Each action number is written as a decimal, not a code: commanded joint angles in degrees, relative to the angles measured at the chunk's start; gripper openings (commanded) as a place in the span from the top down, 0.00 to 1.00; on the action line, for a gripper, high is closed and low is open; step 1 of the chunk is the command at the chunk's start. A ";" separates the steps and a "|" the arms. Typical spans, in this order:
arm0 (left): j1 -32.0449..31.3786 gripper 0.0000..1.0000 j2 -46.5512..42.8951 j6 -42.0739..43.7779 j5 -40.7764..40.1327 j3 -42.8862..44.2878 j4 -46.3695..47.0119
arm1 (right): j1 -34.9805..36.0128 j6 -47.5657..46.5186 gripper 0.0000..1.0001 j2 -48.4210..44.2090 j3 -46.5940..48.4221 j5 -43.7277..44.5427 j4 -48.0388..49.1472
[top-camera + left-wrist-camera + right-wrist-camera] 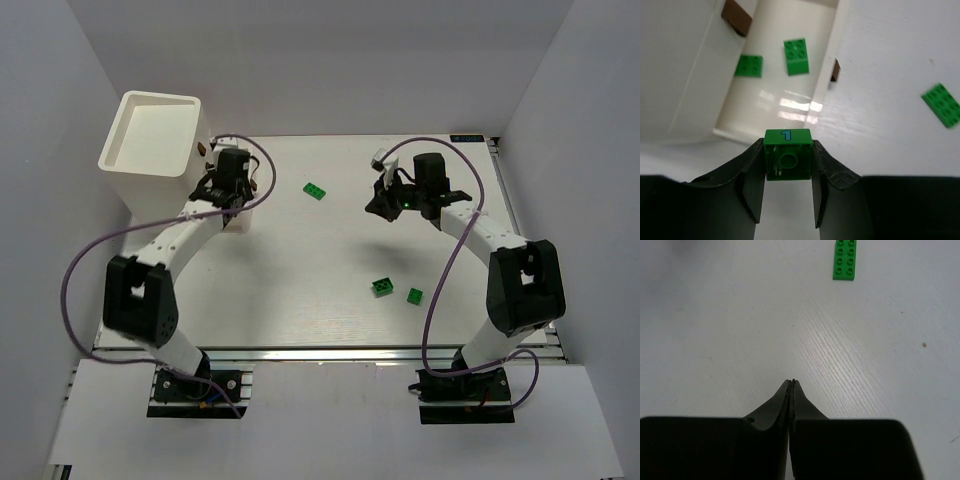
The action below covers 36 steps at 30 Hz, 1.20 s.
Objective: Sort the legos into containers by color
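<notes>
Left gripper (788,146): jaws partly open and clamped on a green brick (788,161) marked "1". The brick is gripped by its two side faces, squarely between the fingertips. From the left wrist it is seen at the near end of the low tray (765,95), just short of the near rim. Height above the rim cannot be told. Two other green bricks (796,56) are lying in the tray toward its far end, apart from each other. Brown marks (736,17) are seen on the white walls. The tall bin (150,135) is placed at the far left of the table (330,250), just beyond the left gripper.

Right gripper (791,384): fingers pressed fully together, nothing gripped. It is pointed down at bare table, right of centre in the far half. A flat green brick (316,190) is lying on the table between the two grippers, ahead of the right fingertips, untouched. Two more green bricks (382,286) are lying just beside each other nearer the arm bases, close to the right arm, well apart from both grippers.
</notes>
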 commanded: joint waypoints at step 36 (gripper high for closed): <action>-0.83 0.27 -15.83 -1.56 19.66 -10.73 3.10 | 1.78 -79.12 0.13 8.78 -1.12 -4.29 -50.44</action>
